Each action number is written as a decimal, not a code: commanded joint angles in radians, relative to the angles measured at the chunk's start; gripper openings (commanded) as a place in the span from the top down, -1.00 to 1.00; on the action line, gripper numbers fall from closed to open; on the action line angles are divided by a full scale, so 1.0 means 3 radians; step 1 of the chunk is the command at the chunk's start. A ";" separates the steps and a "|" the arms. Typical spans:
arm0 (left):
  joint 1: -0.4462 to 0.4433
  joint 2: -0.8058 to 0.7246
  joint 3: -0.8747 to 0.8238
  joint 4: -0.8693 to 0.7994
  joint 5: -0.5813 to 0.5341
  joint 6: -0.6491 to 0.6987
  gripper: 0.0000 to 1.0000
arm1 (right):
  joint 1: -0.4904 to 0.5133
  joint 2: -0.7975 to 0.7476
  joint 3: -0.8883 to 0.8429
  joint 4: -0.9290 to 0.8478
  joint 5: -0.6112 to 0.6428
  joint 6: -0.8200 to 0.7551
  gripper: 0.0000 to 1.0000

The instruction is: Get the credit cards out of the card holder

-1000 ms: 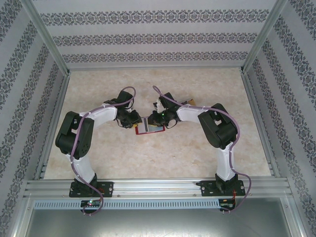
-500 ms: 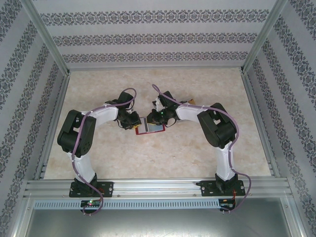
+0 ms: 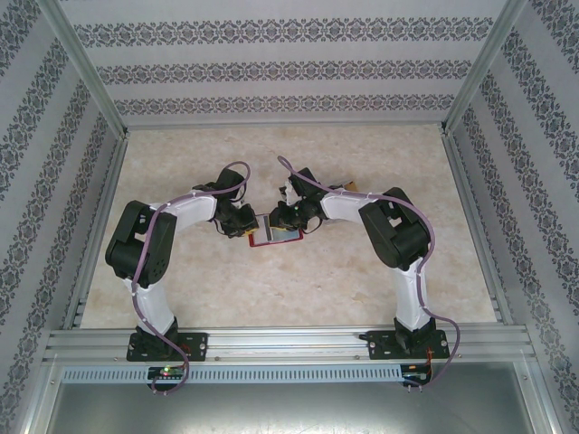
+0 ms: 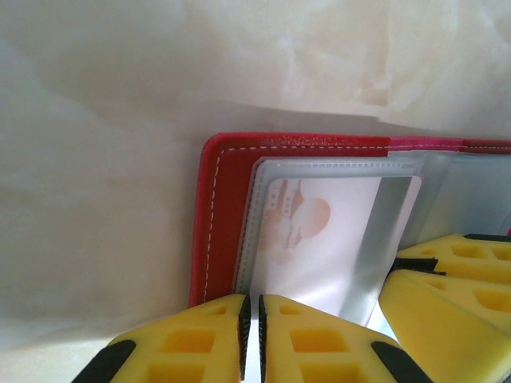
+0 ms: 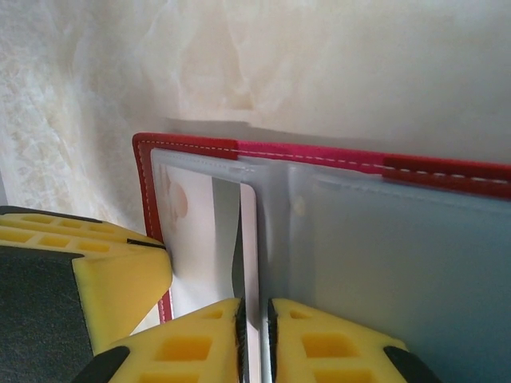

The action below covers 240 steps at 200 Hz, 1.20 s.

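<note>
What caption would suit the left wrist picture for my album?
Left pincer closed on the open red card holder's edge, a card tucked inside.

– what sort of place is this?
– a robot lab's test cell. a white-and-black jointed robot arm on the left point(image 3: 145, 258) and its twin on the right point(image 3: 398, 240) are bolted to a silver aluminium extrusion rail point(image 3: 289, 344).
– and around them?
– bare slanting aluminium frame posts point(image 3: 84, 68), flat wall panels of grey-banded patterned wallpaper point(image 3: 289, 70) and a beige marble-look tabletop point(image 3: 298, 289): a built enclosure.
</note>
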 commanded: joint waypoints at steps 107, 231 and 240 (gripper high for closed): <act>0.0020 0.0143 -0.0084 -0.0041 -0.0010 0.0011 0.69 | -0.0008 0.0042 -0.0085 0.0453 -0.0444 0.0094 0.83; 0.0018 0.0158 -0.0095 -0.0040 -0.0010 0.0023 0.69 | 0.0040 -0.0008 -0.0141 0.0228 -0.0216 -0.0041 0.88; 0.0018 0.0156 -0.0094 -0.0045 -0.0011 0.0020 0.69 | 0.0028 -0.0050 -0.0151 0.0237 -0.0211 -0.0044 0.93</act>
